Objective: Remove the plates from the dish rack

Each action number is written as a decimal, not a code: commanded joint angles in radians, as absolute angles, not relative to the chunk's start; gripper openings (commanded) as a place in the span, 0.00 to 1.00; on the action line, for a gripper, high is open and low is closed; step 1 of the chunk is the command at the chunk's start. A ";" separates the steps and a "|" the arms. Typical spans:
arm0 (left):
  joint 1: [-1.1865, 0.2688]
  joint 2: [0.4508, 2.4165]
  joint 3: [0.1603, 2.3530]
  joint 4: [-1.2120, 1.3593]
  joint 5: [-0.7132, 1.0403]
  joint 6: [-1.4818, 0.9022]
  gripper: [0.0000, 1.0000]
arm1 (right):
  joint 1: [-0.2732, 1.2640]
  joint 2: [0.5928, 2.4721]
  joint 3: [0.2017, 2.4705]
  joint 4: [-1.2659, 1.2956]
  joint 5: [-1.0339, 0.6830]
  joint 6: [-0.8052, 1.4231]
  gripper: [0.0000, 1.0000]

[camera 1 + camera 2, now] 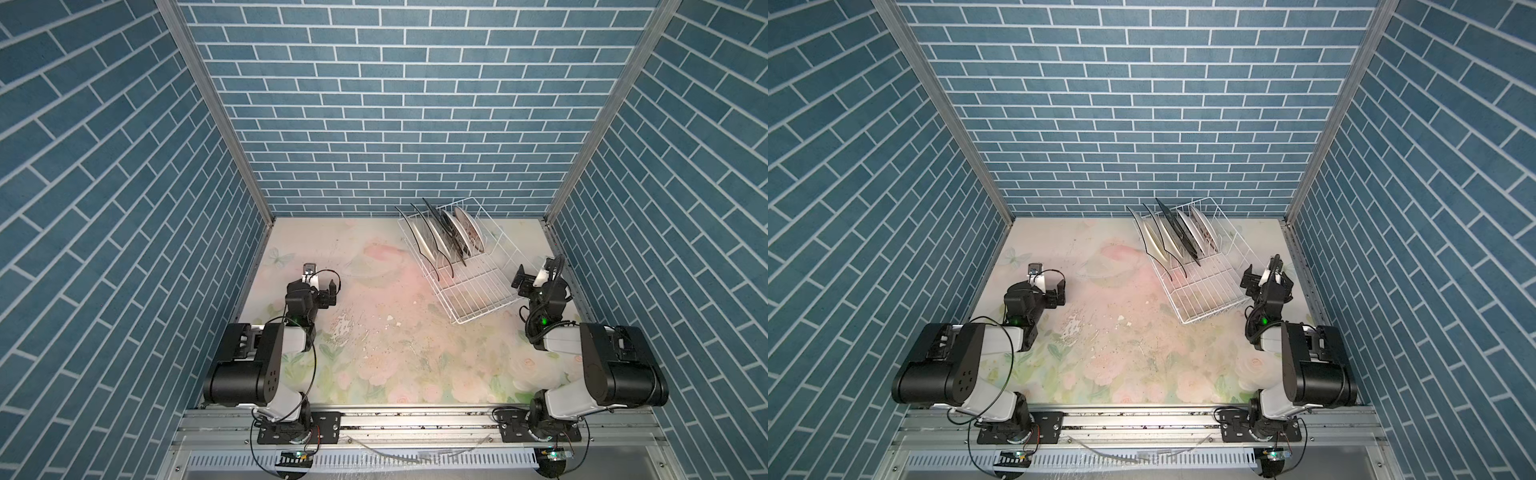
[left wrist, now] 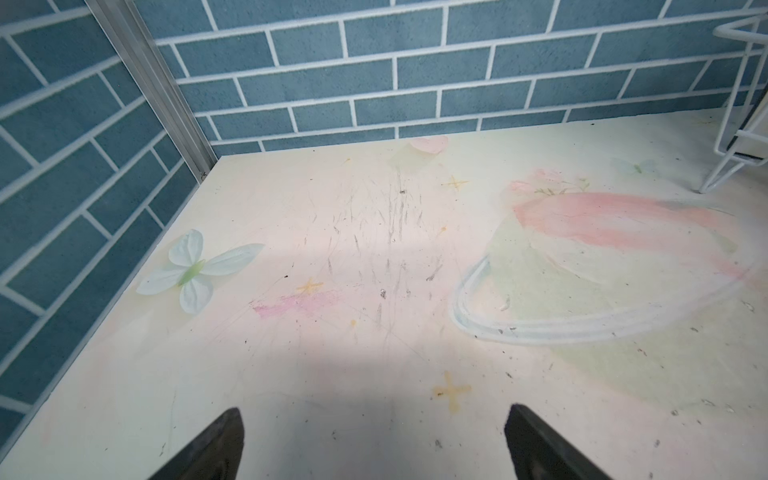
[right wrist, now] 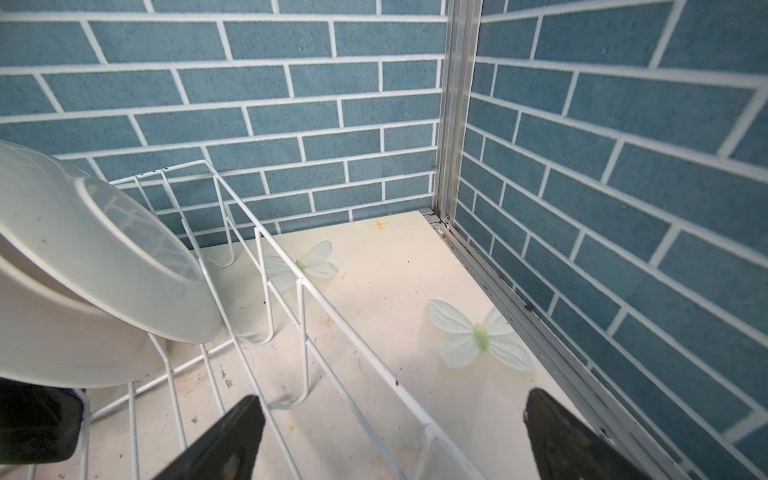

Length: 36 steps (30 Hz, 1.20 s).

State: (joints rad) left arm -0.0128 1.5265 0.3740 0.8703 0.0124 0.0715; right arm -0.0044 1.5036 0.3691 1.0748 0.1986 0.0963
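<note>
— Near the table's right edge, what is the right gripper [image 3: 392, 399] doing?
— Its jaws stand wide apart and hold nothing. It sits just beside the dish rack [image 1: 473, 286], by the rack's near right corner. In the wrist view the rack's side rim runs between the two fingers, though I cannot tell whether anything touches.
— And outward from there?
— The plates [image 1: 440, 237], five by my count, stand on edge in the rack's far half, leaning in a row. The near half is bare wire. The rack lies skewed toward the far right corner of the table [image 1: 374, 353].
— The left gripper [image 2: 374, 411]?
— Spread open too, empty, over bare table near the left edge, well apart from the rack.
— How will a plate handle?
— I judge them thin, stiff and glossy: light enough for one gripper, but slippery and breakable. The round white plate [image 3: 104, 249] at the row's right end is closest to the right gripper, with its underside facing it.
— Where to grip?
— On the upper rim, which stands clear above the wires. Pinch across the thin edge, deep enough not to slip, then lift along the slot so it does not knock its neighbour or drag the rack.
</note>
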 commanded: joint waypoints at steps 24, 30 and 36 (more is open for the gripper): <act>-0.014 1.529 0.391 0.860 0.005 0.071 1.00 | 0.006 1.542 0.364 0.928 0.177 0.041 0.99; -0.012 1.529 0.391 0.859 0.006 0.071 1.00 | 0.000 1.542 0.371 0.914 0.178 0.052 0.99; -0.014 1.431 0.359 0.845 -0.050 0.052 1.00 | 0.002 1.527 0.354 0.935 0.191 0.048 0.99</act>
State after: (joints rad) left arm -0.0128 1.5066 0.3714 0.8574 -0.0036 0.0669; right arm -0.0048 1.5032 0.3695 1.0733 0.1993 0.0963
